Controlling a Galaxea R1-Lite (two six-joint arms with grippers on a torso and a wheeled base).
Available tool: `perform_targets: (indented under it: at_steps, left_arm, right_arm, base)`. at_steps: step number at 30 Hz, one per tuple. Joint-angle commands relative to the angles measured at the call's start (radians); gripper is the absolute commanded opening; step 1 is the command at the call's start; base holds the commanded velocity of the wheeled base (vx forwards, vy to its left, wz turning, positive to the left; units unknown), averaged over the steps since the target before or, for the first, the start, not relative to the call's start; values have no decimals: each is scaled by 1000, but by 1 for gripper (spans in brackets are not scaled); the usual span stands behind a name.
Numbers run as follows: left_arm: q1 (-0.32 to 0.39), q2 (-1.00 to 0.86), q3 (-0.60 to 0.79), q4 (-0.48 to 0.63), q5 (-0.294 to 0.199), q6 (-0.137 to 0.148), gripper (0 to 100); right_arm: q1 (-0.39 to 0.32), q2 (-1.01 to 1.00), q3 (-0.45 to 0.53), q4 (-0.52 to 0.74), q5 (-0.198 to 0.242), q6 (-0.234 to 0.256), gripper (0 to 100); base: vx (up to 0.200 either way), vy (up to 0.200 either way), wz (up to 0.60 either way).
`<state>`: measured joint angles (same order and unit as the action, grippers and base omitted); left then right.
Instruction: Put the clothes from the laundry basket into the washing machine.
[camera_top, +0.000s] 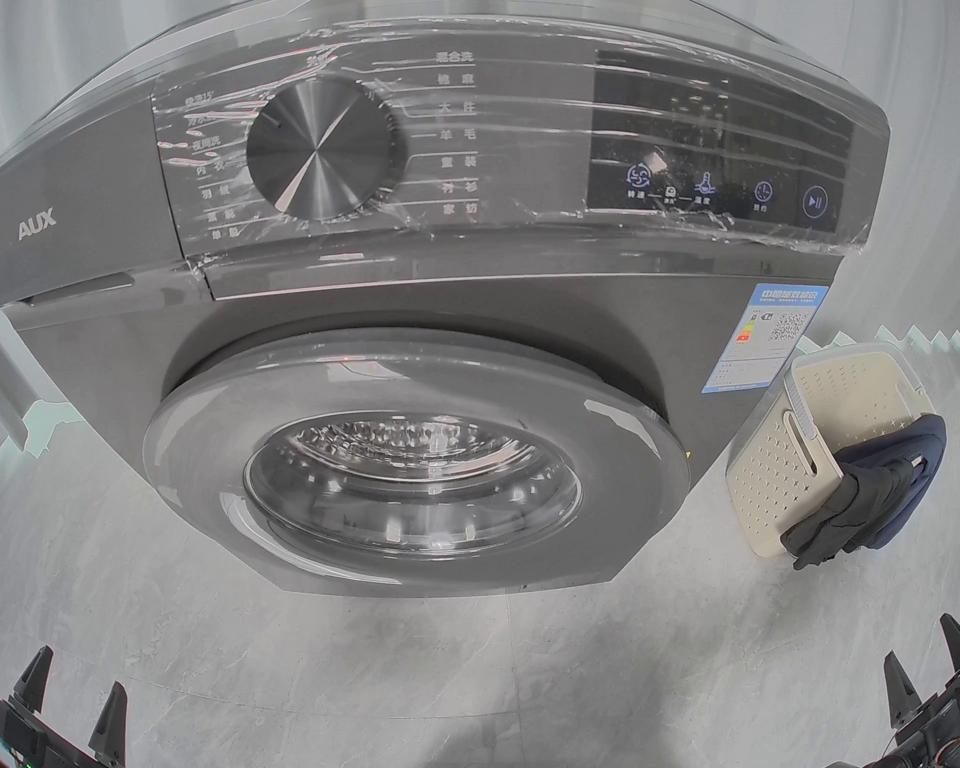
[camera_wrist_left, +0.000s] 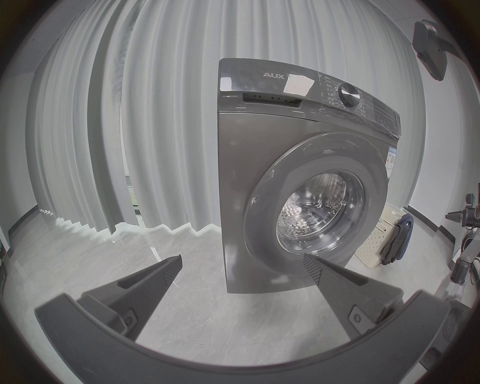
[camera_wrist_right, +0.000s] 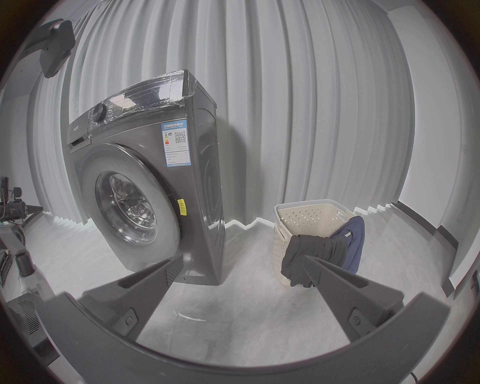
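The grey washing machine (camera_top: 420, 300) stands before me with its round glass door (camera_top: 412, 482) shut; it also appears as the washing machine (camera_wrist_left: 300, 175) and the washing machine (camera_wrist_right: 145, 180). To its right a cream laundry basket (camera_top: 800, 450) stands on the floor with dark clothes (camera_top: 860, 505) draped over its rim: a black garment (camera_wrist_right: 307, 252) and a navy one (camera_wrist_right: 354, 240). My left gripper (camera_top: 70, 695) is low at the left, open and holding nothing. My right gripper (camera_top: 925, 660) is low at the right, open and holding nothing, well short of the basket (camera_wrist_right: 310, 220).
Pale pleated curtains (camera_wrist_left: 150, 125) hang behind the machine and the basket. Grey tiled floor (camera_top: 480, 670) spreads open between the grippers and the machine. A dark skirting runs along the wall (camera_wrist_right: 425, 220) right of the basket.
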<state>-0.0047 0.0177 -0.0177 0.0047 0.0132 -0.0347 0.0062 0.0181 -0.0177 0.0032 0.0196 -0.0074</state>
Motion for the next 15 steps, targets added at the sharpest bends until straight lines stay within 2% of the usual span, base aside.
perform_targets:
  at_steps: [1, 2, 8, 13, 15]
  left_arm:
    - [0, -15, 15, 0, -1, -1, 100]
    - [0, -13, 15, 0, -1, 1, 100]
    - [0, -15, 15, 0, 1, -1, 100]
    - [0, -15, 15, 0, 1, 1, 100]
    - [0, -13, 15, 0, 1, 1, 100]
  right_arm:
    - [1, -13, 16, 0, 0, 0, 100]
    - [0, -13, 16, 0, 0, 0, 100]
    - [1, -13, 16, 0, 0, 0, 100]
    - [0, -13, 16, 0, 0, 0, 100]
    - [0, -13, 16, 0, 0, 0, 100]
  base:
    - [0, 0, 0]
    - [0, 0, 0]
    - [0, 200, 0]
    - [0, 0, 0]
    - [0, 0, 600]
